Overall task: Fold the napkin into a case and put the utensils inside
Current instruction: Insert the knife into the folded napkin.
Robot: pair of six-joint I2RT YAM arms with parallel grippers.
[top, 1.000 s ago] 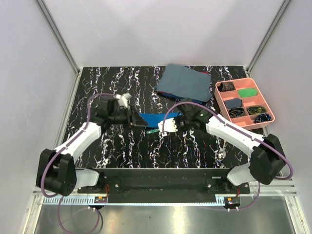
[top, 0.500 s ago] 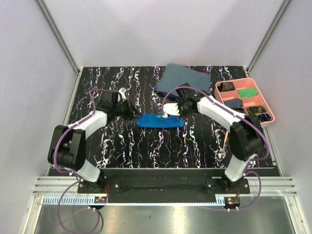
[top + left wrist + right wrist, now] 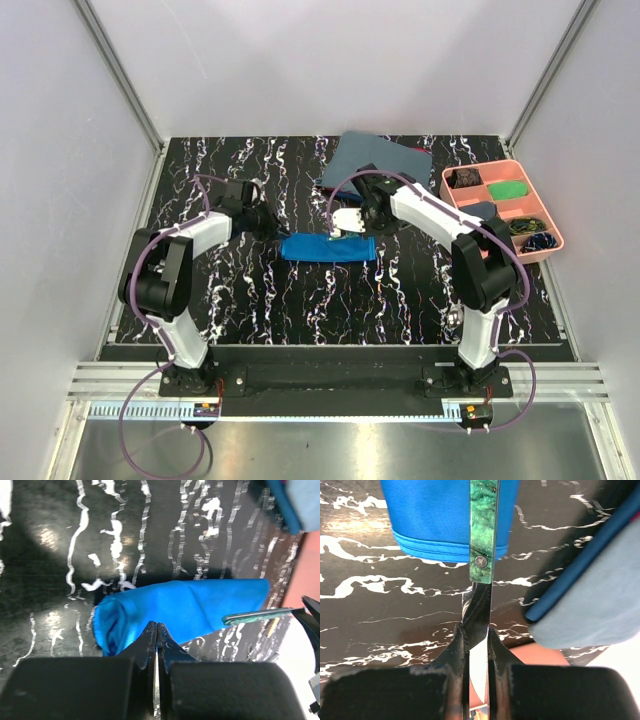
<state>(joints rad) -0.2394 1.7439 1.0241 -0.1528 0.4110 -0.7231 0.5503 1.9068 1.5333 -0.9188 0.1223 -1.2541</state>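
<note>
The napkin [image 3: 328, 247] lies mid-table, folded into a narrow bright-blue case [image 3: 185, 605]. My left gripper [image 3: 272, 230] is at its left end and is shut. Its tips [image 3: 157, 626] meet over the cloth's near edge, and I cannot tell whether any cloth is pinched. My right gripper [image 3: 350, 222] is behind the case's right end, shut [image 3: 476, 630] on the metal blade of a knife. The knife's green handle [image 3: 484, 525] reaches left along the back edge of the blue cloth and also shows in the left wrist view [image 3: 255, 615].
A larger grey-blue cloth [image 3: 380, 165] lies at the back, close behind the right gripper. A pink compartment tray [image 3: 548, 215] with small items stands at the right. A thin piece with a silvery end [image 3: 457, 312] lies by the right arm's near side.
The left gripper has shut at the case's left end. The right arm has carried the knife from in front of the napkin to behind its right end.
</note>
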